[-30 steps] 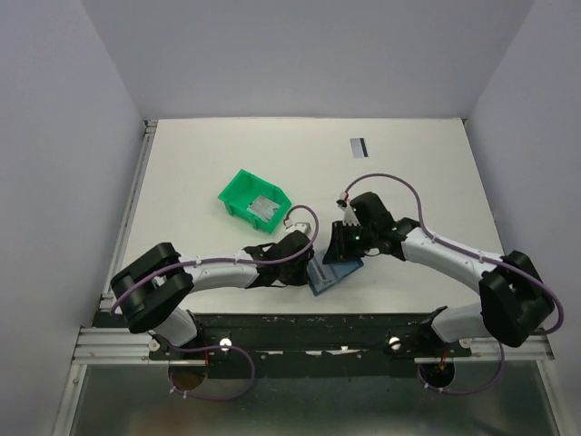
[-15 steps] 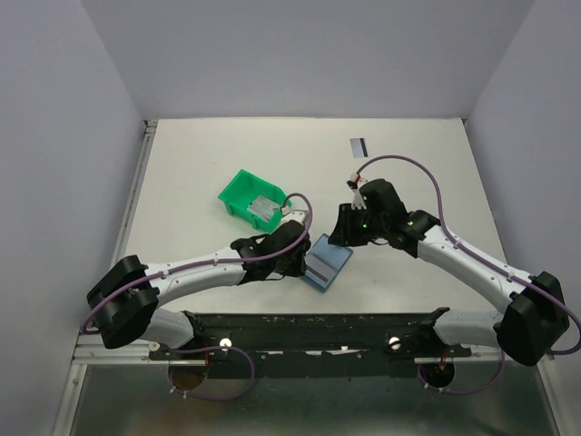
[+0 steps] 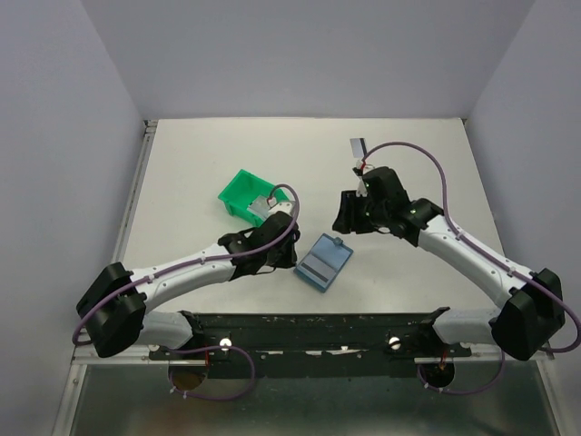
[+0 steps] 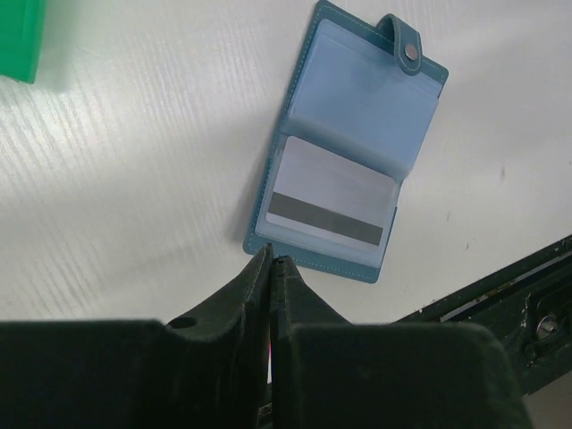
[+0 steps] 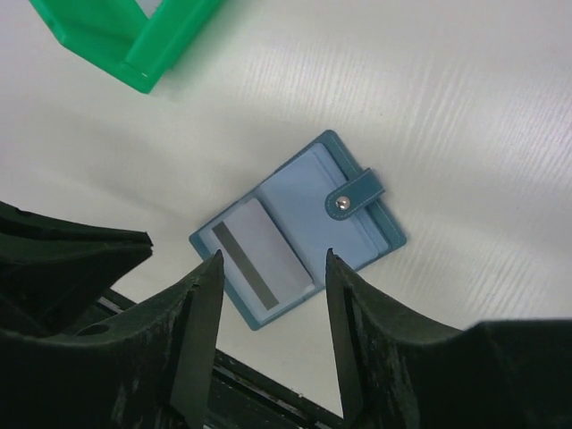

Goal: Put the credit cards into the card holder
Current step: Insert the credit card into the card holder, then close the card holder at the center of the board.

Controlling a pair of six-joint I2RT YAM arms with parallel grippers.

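Observation:
The blue card holder (image 3: 323,262) lies open on the table near the front edge. A grey credit card (image 4: 331,202) with a dark stripe sits in its clear pocket, also seen in the right wrist view (image 5: 262,252). My left gripper (image 3: 290,262) is just off the holder's corner, its jaws all but together (image 4: 271,260) and holding nothing. The right gripper (image 3: 346,216) hovers above the holder (image 5: 304,192) with its jaws open and empty (image 5: 273,257). Another credit card (image 3: 358,145) lies at the far side, partly behind a cable. A third card (image 3: 263,207) rests in the green bin.
The green plastic bin (image 3: 241,193) stands left of centre, behind my left wrist, and shows at the edge of both wrist views (image 4: 18,36) (image 5: 134,36). The black frame rail (image 3: 318,322) runs along the near table edge, close to the holder.
Both grippers have drawn back from the card holder, the left to the left and the right toward the far side. The right jaws have spread wider. The holder now lies free.

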